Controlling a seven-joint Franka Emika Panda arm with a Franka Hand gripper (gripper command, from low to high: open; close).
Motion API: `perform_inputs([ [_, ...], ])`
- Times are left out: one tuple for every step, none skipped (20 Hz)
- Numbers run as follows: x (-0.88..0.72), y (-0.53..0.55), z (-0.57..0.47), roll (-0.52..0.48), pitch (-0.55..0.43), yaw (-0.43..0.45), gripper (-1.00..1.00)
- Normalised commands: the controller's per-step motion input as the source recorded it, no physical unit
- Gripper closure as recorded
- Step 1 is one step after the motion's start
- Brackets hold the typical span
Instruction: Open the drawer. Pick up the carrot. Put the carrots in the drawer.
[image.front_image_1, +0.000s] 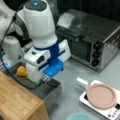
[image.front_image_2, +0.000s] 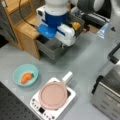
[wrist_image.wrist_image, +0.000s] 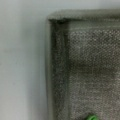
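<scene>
The dark grey drawer (image.front_image_1: 54, 92) (image.front_image_2: 49, 52) stands pulled out from the wooden-topped cabinet (image.front_image_1: 17, 100) (image.front_image_2: 23, 31) in both front views. My gripper (image.front_image_1: 47, 79) (image.front_image_2: 62, 45) hangs low over the drawer's open front part, its fingertips mostly hidden by the white and blue hand. The wrist view looks straight down on a corner of the drawer (wrist_image.wrist_image: 50, 62) and its grey lining; no fingers show there. The orange carrot (image.front_image_2: 26, 77) lies in a teal bowl (image.front_image_2: 17, 71) on the table, apart from the gripper.
A yellow toy vegetable (image.front_image_1: 22, 71) (image.front_image_2: 75, 25) lies at the drawer's back, a green one (image.front_image_1: 30, 80) (wrist_image.wrist_image: 91, 117) close to the hand. A pink pan (image.front_image_1: 101, 96) (image.front_image_2: 53, 95) rests on a white hob. A silver toaster oven (image.front_image_1: 92, 37) (image.front_image_2: 107, 95) stands beside it.
</scene>
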Motion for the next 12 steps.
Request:
perform_inputs([
  [0.37, -0.14, 0.17, -0.018, 0.31, 0.058, -1.0],
  [0.37, -0.13, 0.18, -0.019, 0.307, 0.061, -1.0],
  [0.36, -0.12, 0.18, -0.02, 0.304, 0.064, -1.0],
  [0.34, -0.12, 0.18, -0.021, 0.3, 0.065, -1.0],
  [0.33, -0.11, 0.18, -0.026, 0.287, 0.1, -1.0],
  [0.33, -0.11, 0.18, -0.027, 0.28, 0.107, -1.0],
  [0.33, -0.11, 0.17, -0.02, 0.279, 0.114, -1.0],
  [0.32, -0.1, 0.15, -0.018, 0.276, 0.115, -1.0],
  [0.33, -0.1, 0.13, -0.023, 0.273, 0.106, -1.0],
  [0.34, -0.09, 0.12, -0.025, 0.271, 0.103, -1.0],
  [0.35, -0.08, 0.09, -0.029, 0.256, 0.1, -1.0],
  [0.38, -0.08, 0.06, -0.032, 0.224, 0.106, -1.0],
])
